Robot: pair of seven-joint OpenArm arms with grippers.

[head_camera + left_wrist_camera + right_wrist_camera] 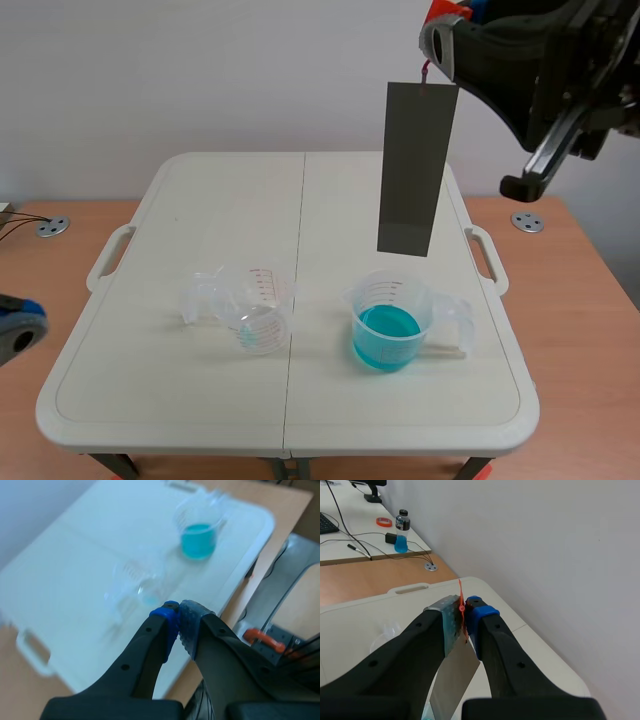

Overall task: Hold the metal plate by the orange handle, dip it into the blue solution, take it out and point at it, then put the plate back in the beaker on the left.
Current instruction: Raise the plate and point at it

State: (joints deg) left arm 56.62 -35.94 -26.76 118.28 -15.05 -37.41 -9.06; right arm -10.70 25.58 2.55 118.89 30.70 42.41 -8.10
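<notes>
While the right gripper (pixel 465 614) pinches the orange handle (pixel 461 600), the metal plate (pixel 416 168) hangs upright, clear above the right beaker (pixel 395 300) of blue solution (pixel 385 337). Near-left, the left gripper (pixel 178 611) sits clenched on nothing. Red scale marks on the left beaker (pixel 258 300) are too small to read.

We see plate (pixel 417 170) hanging clear above blue beaker (pixel 392 325); open counter (pixel 230 200) gap between it and empty beaker (pixel 255 308).

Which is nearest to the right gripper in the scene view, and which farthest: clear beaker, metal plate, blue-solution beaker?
1. metal plate, hanging from the right gripper.
2. blue-solution beaker, below the plate.
3. clear beaker, farther left.
</notes>
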